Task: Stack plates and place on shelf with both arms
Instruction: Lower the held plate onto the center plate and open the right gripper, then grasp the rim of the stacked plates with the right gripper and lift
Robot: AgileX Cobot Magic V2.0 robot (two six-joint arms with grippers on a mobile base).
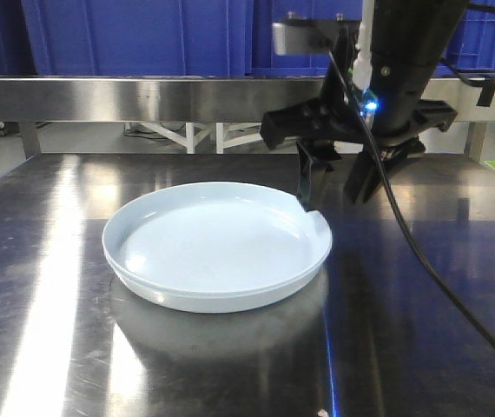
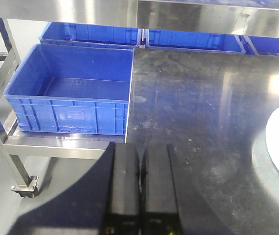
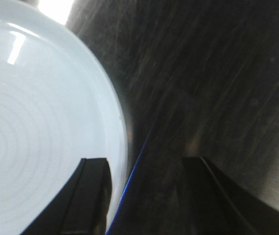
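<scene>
— A plate sits mid-tabletop (image 1: 48, 347); I count 1 rim, nothing nested in it, so there is no stack here; agree?

— Agreed, the front view shows a single plate; what remains is the lift to the shelf (image 1: 143, 97), which I take to be the long steel rail at the back.

— Where are the arms?

— Right gripper (image 1: 334, 200) sits low at the plate's right rim; its fingers (image 1: 310, 178) stand apart, 1 inside the rim and 1 outside over bare steel; they grip nothing yet. Left gripper (image 2: 142, 152) hangs at the tabletop's left edge, well apart from the plate; its fingers are pressed together with nothing between them.

— Risks?

— Glossy ware and a low rim; a pinch on 1 side only could tip the plate or let it slide out of the fingers. The dangling cable (image 1: 417, 256) runs close beside the rim and could drag on it.

— Room to move?

— Bare steel lies left, right and in front of the plate; past the left edge the surface drops away, with a blue crate (image 2: 71, 93) on a lower stand there; at the back, the rail and the blue crates (image 1: 143, 35) seen past it limit the way up and in.
</scene>
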